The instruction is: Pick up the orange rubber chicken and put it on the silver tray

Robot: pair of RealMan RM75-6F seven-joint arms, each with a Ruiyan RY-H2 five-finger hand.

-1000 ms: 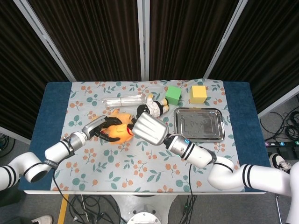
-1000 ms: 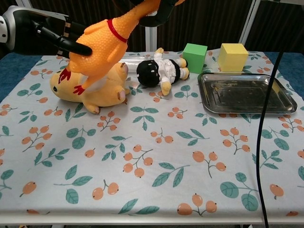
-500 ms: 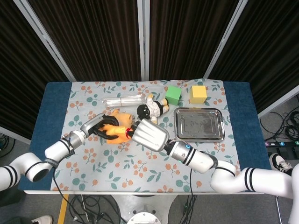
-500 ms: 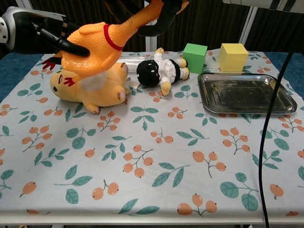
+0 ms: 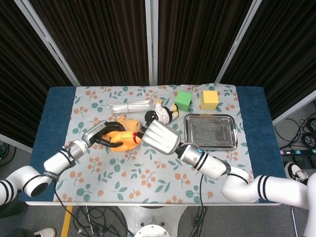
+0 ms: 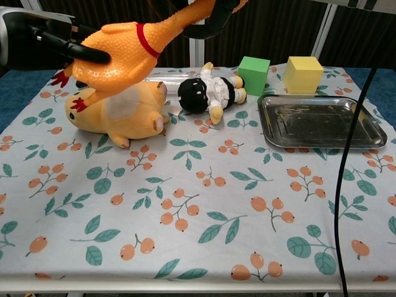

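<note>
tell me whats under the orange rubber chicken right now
A yellow plush animal toy lies on the floral tablecloth directly below the lifted orange rubber chicken. The plush's far side and the cloth beneath it are hidden.

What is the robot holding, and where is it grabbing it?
The orange rubber chicken: the right hand grips its neck end, the left hand its body.

Orange rubber chicken [image 6: 120,52] with red collar, silver tray [image 6: 371,138], berry-patterned cloth [image 6: 204,216].

Rubber chicken [image 6: 120,51] now tipped nearer level, higher.
</note>
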